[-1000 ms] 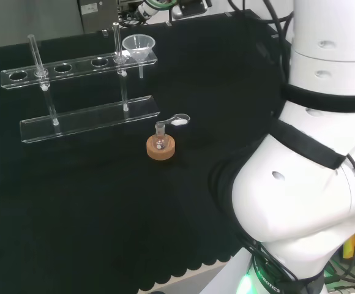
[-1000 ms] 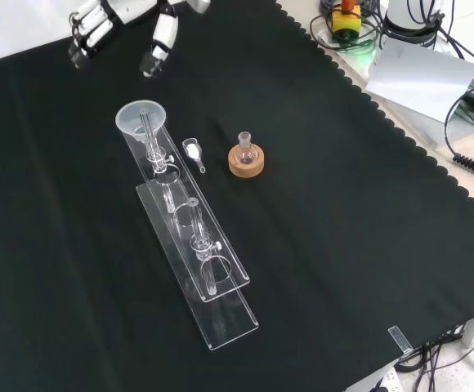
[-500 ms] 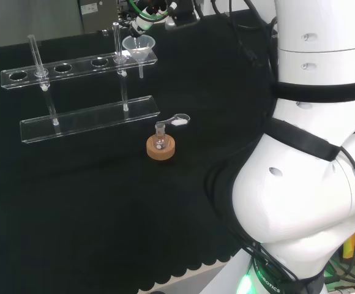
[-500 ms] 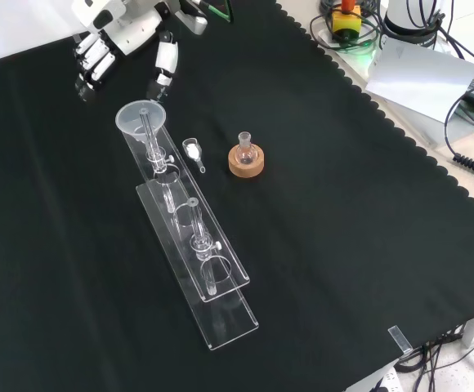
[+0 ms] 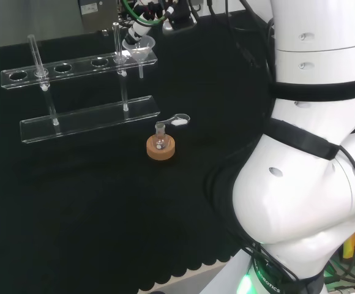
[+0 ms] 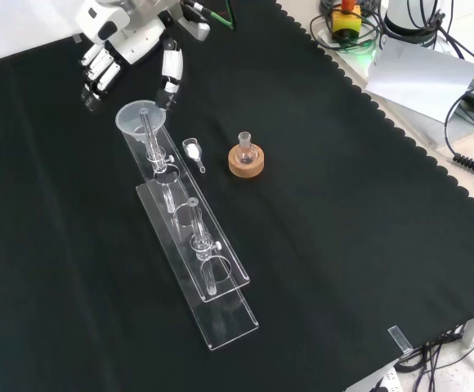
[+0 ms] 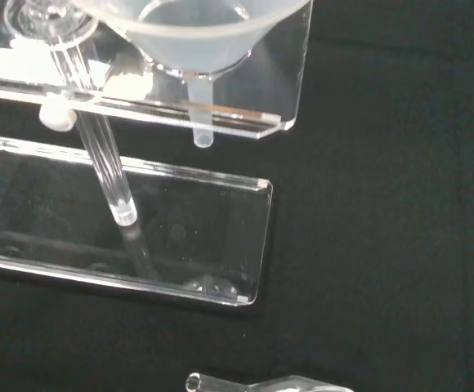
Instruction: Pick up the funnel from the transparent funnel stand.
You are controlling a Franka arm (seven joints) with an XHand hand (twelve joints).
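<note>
- Front view puts the hand [image 6: 131, 51] at about eleven o'clock in the picture, just above the funnel [image 6: 140, 119]; its fingers [image 6: 98, 72] and thumb [image 6: 171, 72] are spread apart and fairly straight, one to each side of the funnel's rim; whether the thumb tip touches the rim is hard to tell from here.
- Funnel sits in the end hole of the transparent funnel stand [image 6: 192, 245], at the stand's twelve o'clock end in the front view; nothing is lifted yet.
- Head view shows the same funnel [image 5: 139, 48] at the right-hand end of the stand's upper plate [image 5: 73, 68], with the hand [image 5: 142, 26] close over it at about twelve o'clock.
- Wrist view looks down past the funnel's cone [image 7: 196, 37]; its stem [image 7: 202, 122] passes through the upper plate and ends above the base plate [image 7: 139, 237].
- Small flask on a cork ring [image 6: 245, 159] stands on the black table [image 6: 343, 245], at about three o'clock from the funnel in the front view; a small clear piece [image 6: 193, 153] lies between the ring and the stand.
</note>
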